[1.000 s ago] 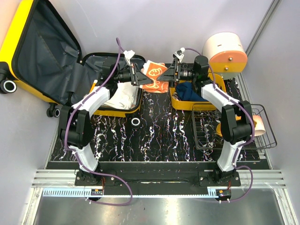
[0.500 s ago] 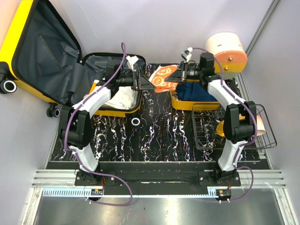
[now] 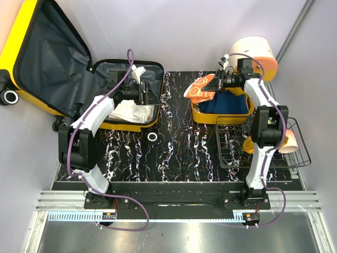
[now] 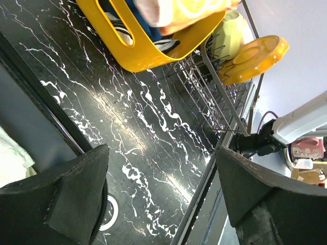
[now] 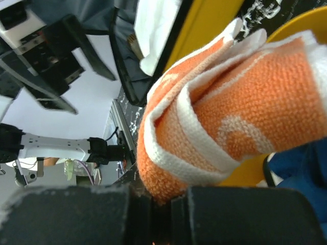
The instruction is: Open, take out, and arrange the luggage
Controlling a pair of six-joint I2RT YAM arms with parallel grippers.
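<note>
Here's the large glossy yellow hard-shell luggage, lying wide open on the black white-veined surface, to the left of the small yellow plastic basket in the overhead view. Its lid leans back, showing dark grey lining. A crumpled white cloth sits in the luggage's lower half.

The left hand hovers over that half, on the side nearest the basket. Its 2 fingers are spread wide and nothing is between them.

The right hand is clamped tight on an orange-and-white terry towel. The towel is bunched and hangs over the basket's left far corner.

Inside the basket lies a dark blue garment. A black wire rack stands just beside the basket's near side.
</note>
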